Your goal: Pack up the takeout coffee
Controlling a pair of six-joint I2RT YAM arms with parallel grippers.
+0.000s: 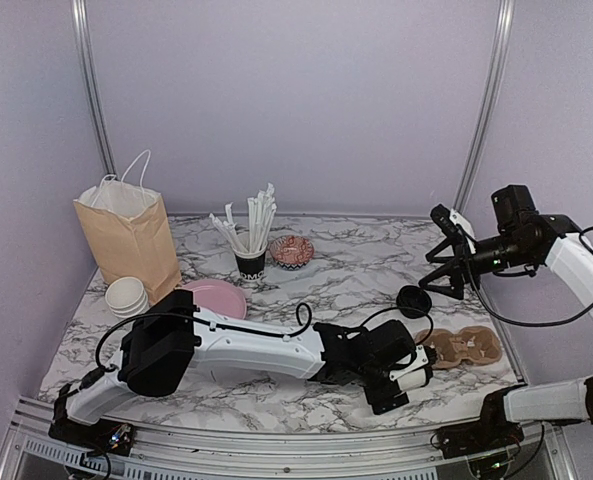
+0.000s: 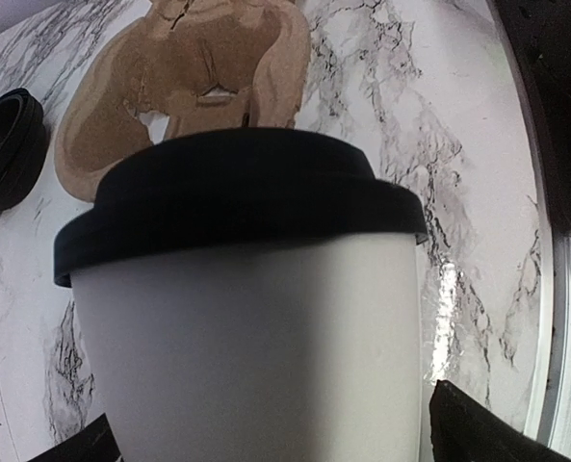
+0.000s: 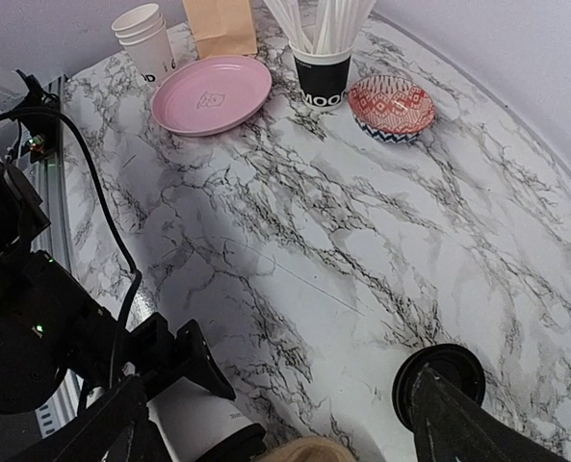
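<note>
1. One takeout coffee [image 2: 251, 366]: a smooth white paper cup with a round, matte black plastic lid [image 2: 237, 188]. It sits just beside the near-left end of the brown cup carrier [image 1: 466, 347], lid end towards it. I cannot tell whether cup and carrier touch.
2. The left gripper [image 1: 396, 386] is open around the cup's wall, with a dark finger showing at each lower side in the left wrist view.
3. The carrier is one piece of rough moulded pulp, lobed in outline. Two round wells show from above.
4. One loose black round lid [image 1: 413, 300] lies flat on the table [image 1: 356, 265] just beyond the carrier's left end.
5. The right gripper [image 1: 448, 272] hangs above that lid, beyond the carrier, fingers spread and grasping nothing.
6. The table is glossy white marble with grey veins.
7. Well left of and beyond the carrier:
   - one red patterned bowl [image 1: 292, 250];
   - one black cup of white straws [image 1: 249, 262], too many to count;
   - one flat pink plate [image 1: 216, 297];
   - one stack of lidless white cups [image 1: 126, 295];
   - one creased brown paper bag [image 1: 128, 238] with white handles.
</note>
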